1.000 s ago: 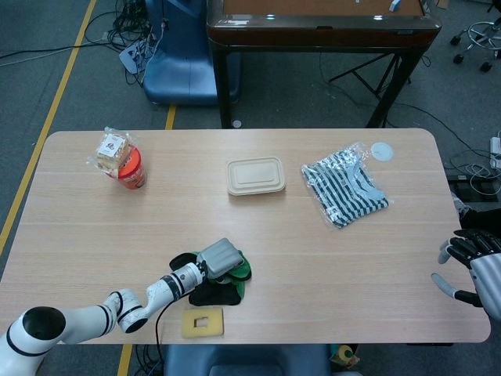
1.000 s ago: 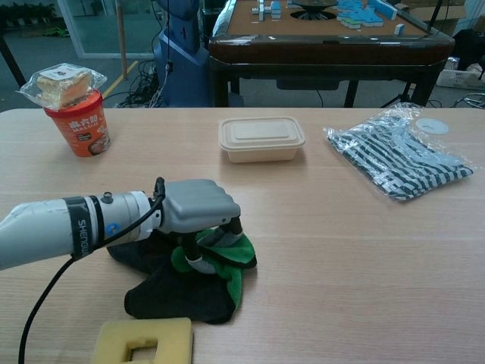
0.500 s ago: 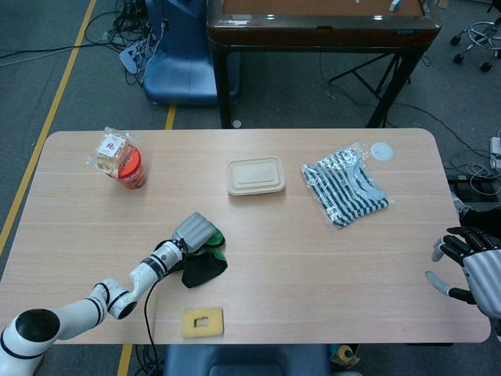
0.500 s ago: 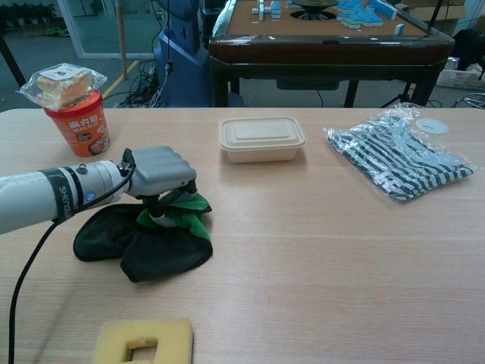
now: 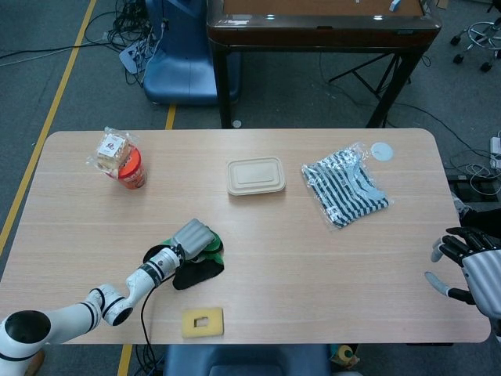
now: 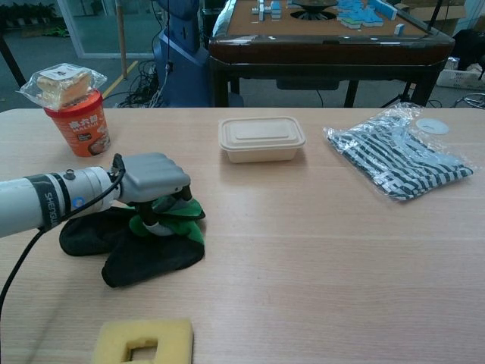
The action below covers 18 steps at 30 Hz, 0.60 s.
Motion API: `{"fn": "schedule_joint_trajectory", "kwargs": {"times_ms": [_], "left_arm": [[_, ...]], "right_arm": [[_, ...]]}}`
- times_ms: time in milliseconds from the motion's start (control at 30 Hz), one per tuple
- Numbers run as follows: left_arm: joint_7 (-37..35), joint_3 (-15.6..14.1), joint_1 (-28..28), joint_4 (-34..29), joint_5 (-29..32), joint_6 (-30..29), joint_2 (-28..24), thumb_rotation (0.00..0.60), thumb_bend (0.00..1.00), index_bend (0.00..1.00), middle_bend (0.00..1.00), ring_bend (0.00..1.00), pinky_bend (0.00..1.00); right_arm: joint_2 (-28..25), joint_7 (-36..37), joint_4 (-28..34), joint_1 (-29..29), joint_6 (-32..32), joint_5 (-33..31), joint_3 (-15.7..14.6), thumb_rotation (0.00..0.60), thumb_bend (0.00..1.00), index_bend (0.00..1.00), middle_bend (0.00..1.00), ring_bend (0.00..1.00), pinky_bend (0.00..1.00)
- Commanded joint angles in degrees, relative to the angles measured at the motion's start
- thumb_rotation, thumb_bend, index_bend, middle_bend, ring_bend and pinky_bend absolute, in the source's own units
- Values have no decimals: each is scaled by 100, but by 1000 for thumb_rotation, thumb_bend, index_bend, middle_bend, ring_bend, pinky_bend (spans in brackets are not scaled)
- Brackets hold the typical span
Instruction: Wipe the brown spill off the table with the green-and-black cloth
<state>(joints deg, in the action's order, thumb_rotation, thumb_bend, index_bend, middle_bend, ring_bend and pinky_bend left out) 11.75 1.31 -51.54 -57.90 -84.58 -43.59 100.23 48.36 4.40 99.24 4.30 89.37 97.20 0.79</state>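
The left hand (image 5: pixel 192 237) presses down on the green-and-black cloth (image 5: pixel 196 262), fingers curled over its green part, with black folds spilling out below and to its left. A yellow sponge (image 5: pixel 203 322) lies on the bench (image 5: pixel 313 258) just below that hand. Well above it sit a beige lidded container (image 5: pixel 255 175) and, up to the left, a red cup (image 5: pixel 131 170) with a wrapped snack (image 5: pixel 112 146) on top. A bagged striped garment (image 5: pixel 344 186) lies between the two hands, farther back. The right hand (image 5: pixel 468 266) hangs at the bench's right edge, fingers spread, holding nothing.
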Motion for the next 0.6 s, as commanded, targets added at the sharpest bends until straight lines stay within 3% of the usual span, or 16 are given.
{"fn": "schedule_joint_trajectory", "kwargs": {"times_ms": [33, 233, 600], "left_arm": [[-103, -119, -84, -302, -208, -10, 64, 600, 268, 662, 735, 787, 1000], [-95, -162, -134, -674, -289, 4, 211, 600, 268, 660, 735, 787, 1000], [196, 237, -80, 36, 242, -11, 327, 600, 268, 658, 734, 786, 1000]], "right_arm": [[0, 5, -6, -9, 6, -9, -3, 600, 294, 544, 443, 249, 219], [-3, 31, -39, -53, 62, -26, -7, 600, 294, 544, 442, 249, 219], [-1, 101, -98, -118, 150, -28, -17, 600, 294, 544, 442, 249, 219]]}}
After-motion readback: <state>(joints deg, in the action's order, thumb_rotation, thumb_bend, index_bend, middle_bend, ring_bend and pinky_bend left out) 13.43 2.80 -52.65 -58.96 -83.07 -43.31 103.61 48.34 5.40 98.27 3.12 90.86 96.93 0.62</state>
